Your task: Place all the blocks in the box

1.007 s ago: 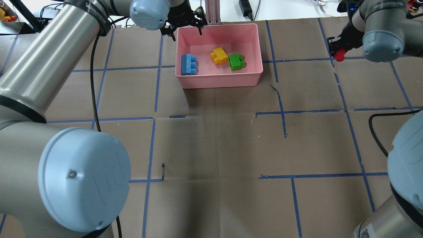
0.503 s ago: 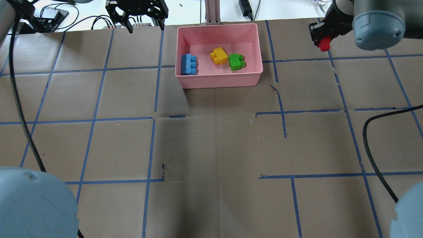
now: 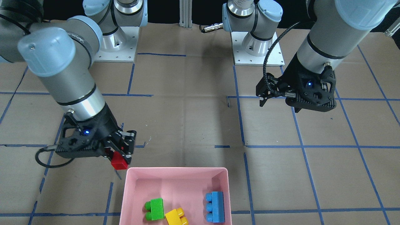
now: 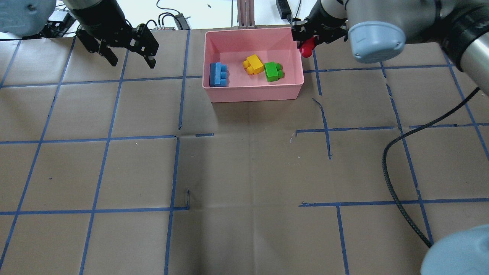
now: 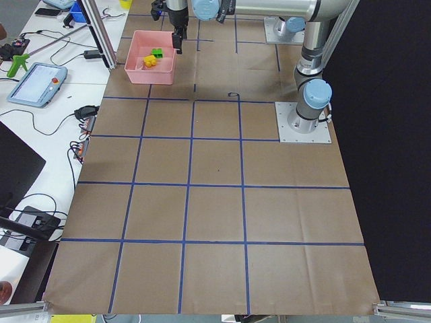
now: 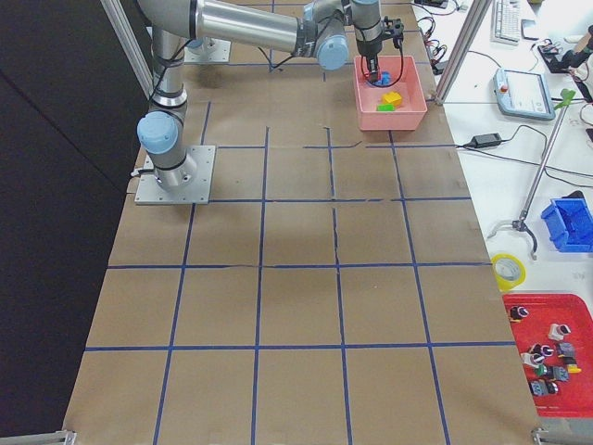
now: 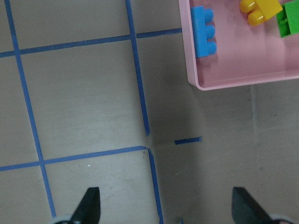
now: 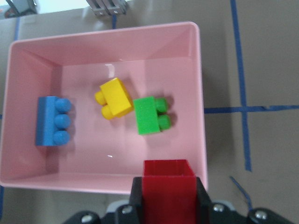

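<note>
The pink box (image 4: 253, 94) sits at the far middle of the table. In it lie the blue brick (image 4: 218, 74), the yellow brick (image 4: 253, 64) and the green brick (image 4: 272, 71). My right gripper (image 4: 305, 44) is shut on the red brick (image 4: 306, 50) and holds it above the table at the box's far right corner, about over the rim. The right wrist view shows the red brick (image 8: 168, 184) over the box's wall (image 8: 93, 182). My left gripper (image 4: 132, 61) is open and empty, left of the box. Its fingertips (image 7: 91, 205) stand wide apart.
An aluminium post (image 4: 244, 13) stands just behind the box. The right arm's black cable (image 4: 397, 183) hangs over the right side of the table. Blue tape lines (image 4: 175, 172) grid the brown table cover. Cables and gear (image 4: 172, 19) lie beyond the far edge.
My right gripper has carried the red brick leftward from the far right to the box's right corner. My left gripper has moved left, away from the box, still open.
</note>
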Robot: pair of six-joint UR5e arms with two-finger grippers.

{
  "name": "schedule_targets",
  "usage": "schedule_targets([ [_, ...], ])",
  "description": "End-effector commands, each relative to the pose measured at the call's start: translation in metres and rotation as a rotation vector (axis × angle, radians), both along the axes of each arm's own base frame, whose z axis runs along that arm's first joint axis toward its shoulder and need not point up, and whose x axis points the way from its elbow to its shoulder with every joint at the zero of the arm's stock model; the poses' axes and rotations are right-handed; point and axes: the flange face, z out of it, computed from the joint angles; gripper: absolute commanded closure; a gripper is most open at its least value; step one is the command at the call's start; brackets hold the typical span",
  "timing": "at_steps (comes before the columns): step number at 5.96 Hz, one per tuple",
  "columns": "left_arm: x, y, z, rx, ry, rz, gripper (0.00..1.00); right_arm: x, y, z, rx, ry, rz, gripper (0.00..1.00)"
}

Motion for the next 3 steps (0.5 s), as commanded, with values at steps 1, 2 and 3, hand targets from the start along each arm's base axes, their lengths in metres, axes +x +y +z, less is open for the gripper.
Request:
schedule_targets([
  [1, -0.001, 0.043, 0.008, -0.009, 0.000, 0.008, 0.01, 0.083, -0.072, -0.059, -0.045, -0.040, 0.033, 0.93],
  [2, 0.000, 0.049, 0.016, -0.024, -0.005, 0.010, 0.00, 0.103, -0.095, -0.084, -0.047, -0.035, 0.049, 0.93],
  [3, -0.001, 0.047, 0.015, -0.021, -0.005, 0.016, 0.00, 0.108, -0.103, -0.096, -0.040, -0.042, 0.057, 0.77],
])
